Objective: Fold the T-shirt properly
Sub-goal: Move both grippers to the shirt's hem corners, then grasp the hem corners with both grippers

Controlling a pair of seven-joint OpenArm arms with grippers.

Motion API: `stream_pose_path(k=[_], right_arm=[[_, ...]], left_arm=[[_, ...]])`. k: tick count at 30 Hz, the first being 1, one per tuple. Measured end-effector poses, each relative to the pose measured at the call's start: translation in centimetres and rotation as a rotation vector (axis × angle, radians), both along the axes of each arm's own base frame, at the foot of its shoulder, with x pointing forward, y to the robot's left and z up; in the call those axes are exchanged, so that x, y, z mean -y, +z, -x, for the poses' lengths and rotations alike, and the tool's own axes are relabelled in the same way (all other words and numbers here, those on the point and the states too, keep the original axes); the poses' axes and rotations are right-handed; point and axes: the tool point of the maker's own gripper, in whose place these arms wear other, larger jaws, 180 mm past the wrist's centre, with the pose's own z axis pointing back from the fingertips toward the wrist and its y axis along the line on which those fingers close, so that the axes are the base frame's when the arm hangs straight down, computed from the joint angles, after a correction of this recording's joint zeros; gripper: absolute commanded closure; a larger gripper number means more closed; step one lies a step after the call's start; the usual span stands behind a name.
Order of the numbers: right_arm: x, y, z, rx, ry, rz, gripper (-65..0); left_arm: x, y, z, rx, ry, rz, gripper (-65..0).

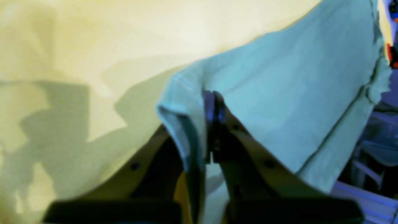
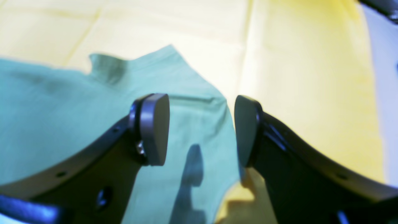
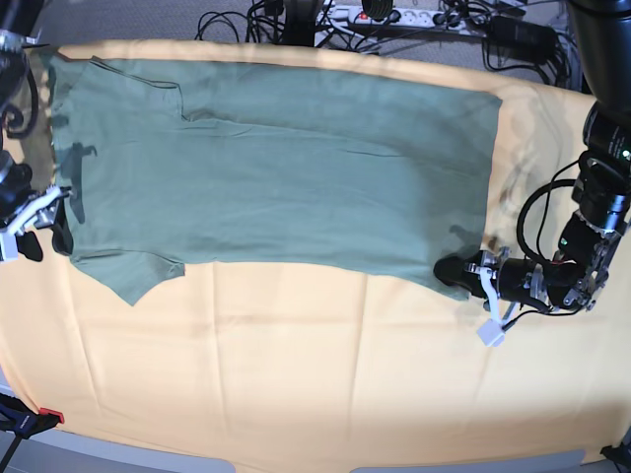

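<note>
We see our left gripper (image 1: 214, 124) as two black, curved fingers with small dark screw holes, each tipped by a thin dark rounded pad (image 1: 220, 109). Our right gripper (image 2: 202, 130) has dark curved fingers ending in thick grey half-round pads (image 2: 154, 129), one fixed by a visible silver screw. In the base view our left arm (image 3: 582, 246) is black, jointed, looped with black cables, and carries a white fitting near the wrist.
</note>
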Motion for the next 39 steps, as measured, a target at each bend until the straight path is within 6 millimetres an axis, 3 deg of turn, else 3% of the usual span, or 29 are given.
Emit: stream_pose_path(k=[5,12,18,24,27,32,39], right_arm=[[1.9,-3.8,-3.3,-0.146,-0.081,-0.170,-35.2],[1.5,-6.6,-5.7,-0.251,-0.080,-0.498,-35.2],[1.2,-8.2,-5.9,-0.296,-0.106,-0.587,-35.1],[-1.0,-8.4,-4.8,-0.384,-0.034,-0.654,-34.2],[-1.6,-9.0,-4.7,-0.422,-0.008,-0.616,-25.1],[-1.7,-9.9,-5.5,-0.392,-0.015,-0.511,0.0],[0.4,-9.4,-7.5,-0.272,-0.047,-0.335,0.0]], left_arm=[[0.0,0.0,0.0,-0.001,0.001,-0.001,0.0],[0.0,0.0,0.0,-0.001,0.002,-0.001,0.0],[0.0,0.0,0.0,-0.001,0.001,-0.002,0.0],[-0.1,0.0,0.0,0.000,0.002,-0.002,0.0],[-0.1,0.0,0.0,0.000,0.002,-0.002,0.0],[0.0,0.1,-0.3,0.012,0.012,0.007,0.0],[-0.3,0.7,-2.3,0.124,0.062,0.003,0.0]])
